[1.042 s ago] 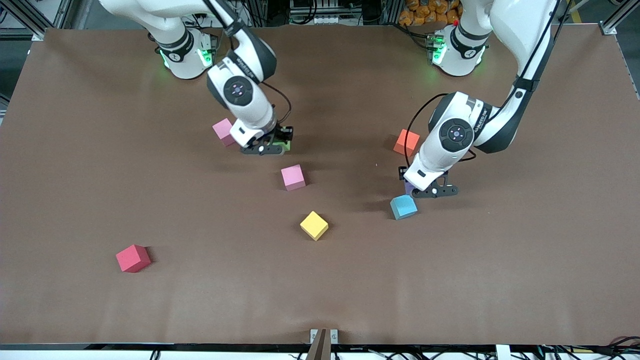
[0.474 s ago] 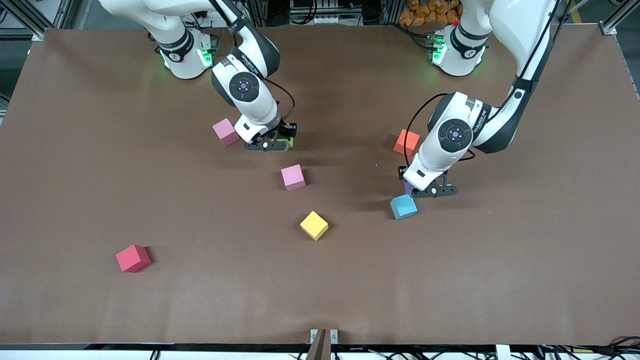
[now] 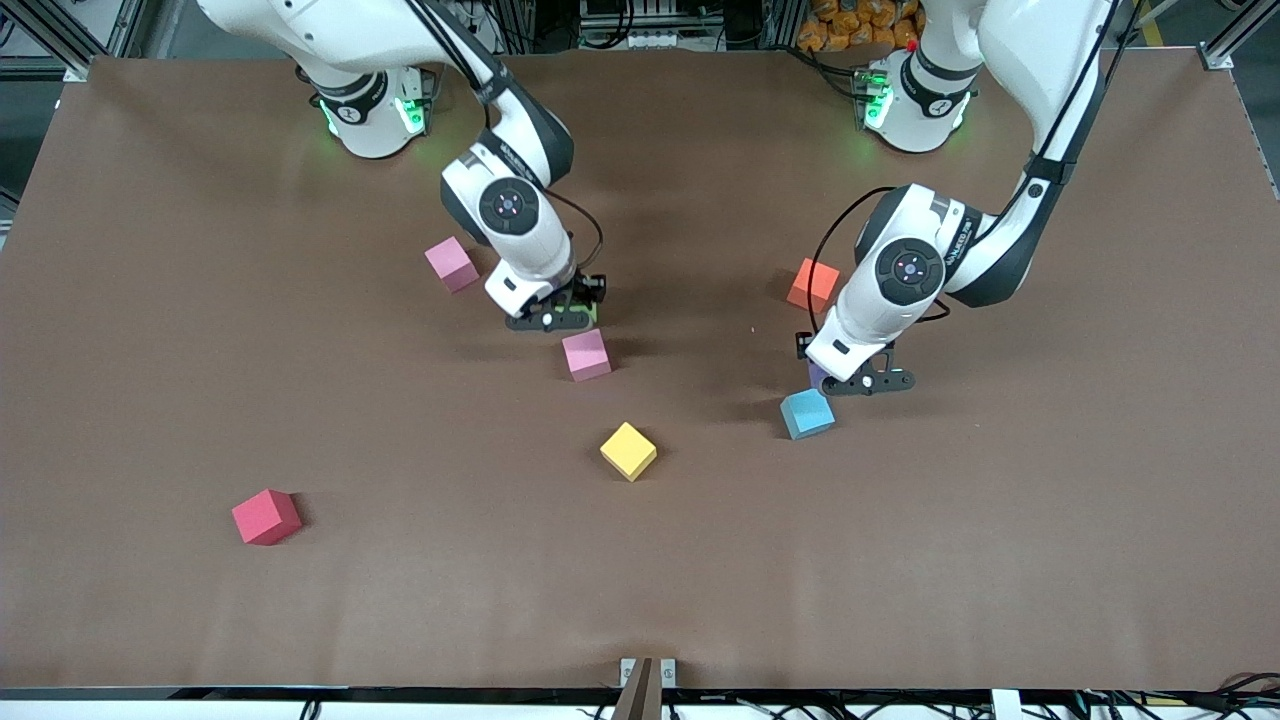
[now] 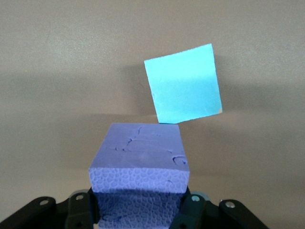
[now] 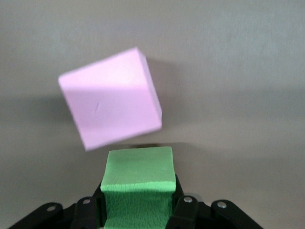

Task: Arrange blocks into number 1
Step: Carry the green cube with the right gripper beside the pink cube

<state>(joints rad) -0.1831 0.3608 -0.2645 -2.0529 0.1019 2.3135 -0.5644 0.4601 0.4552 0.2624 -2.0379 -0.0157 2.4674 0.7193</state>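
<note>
Change: your right tool (image 3: 566, 318), clamped on the green block (image 5: 138, 179), had carried it from beside one pink block (image 3: 451, 264) to the other pink block's (image 3: 586, 354) 11 o'clock.
Meaning: probably a column starting.
Left tool (image 3: 848, 381): unmoved, closed on the purple block (image 4: 140, 155) at the blue block's (image 3: 806, 413) 12 o'clock.
Hidden: both held blocks barely showed from the front.
Loose on the worktop (image 3: 1000, 550): yellow (image 3: 628, 451), red (image 3: 266, 516), orange (image 3: 812, 285).
</note>
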